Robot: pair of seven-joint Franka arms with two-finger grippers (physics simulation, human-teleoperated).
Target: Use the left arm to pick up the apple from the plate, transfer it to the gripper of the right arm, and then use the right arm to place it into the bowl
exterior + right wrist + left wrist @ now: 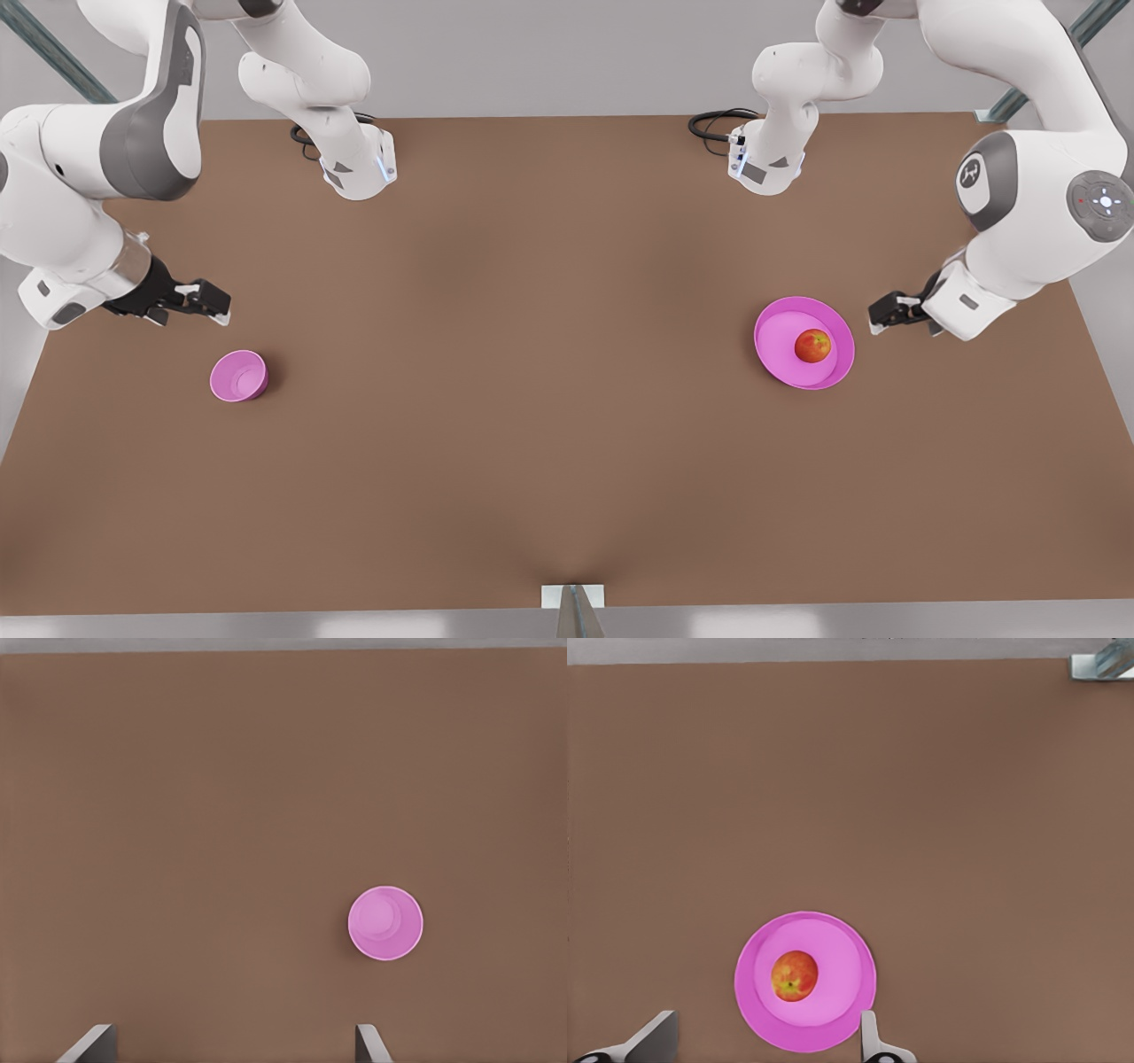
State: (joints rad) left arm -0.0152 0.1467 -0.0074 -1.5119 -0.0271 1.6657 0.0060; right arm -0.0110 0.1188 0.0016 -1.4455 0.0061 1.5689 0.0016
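Your left pincer (886, 312) hovers at three o'clock of the front view, fingers (870, 1038) spread wide. Your right pincer (205, 301) hovers at nine o'clock, likewise spread, both arms bent inward.

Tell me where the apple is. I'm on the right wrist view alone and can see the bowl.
Observer: The apple sits on the plate, at the front view's right.
Operator: Is the left hand holding it?
Observer: No. The left hand is open beside the plate, apart from the apple.
Operator: Where is my right hand against the bowl?
Observer: The right hand is open at the front view's left, near the bowl but not touching it.
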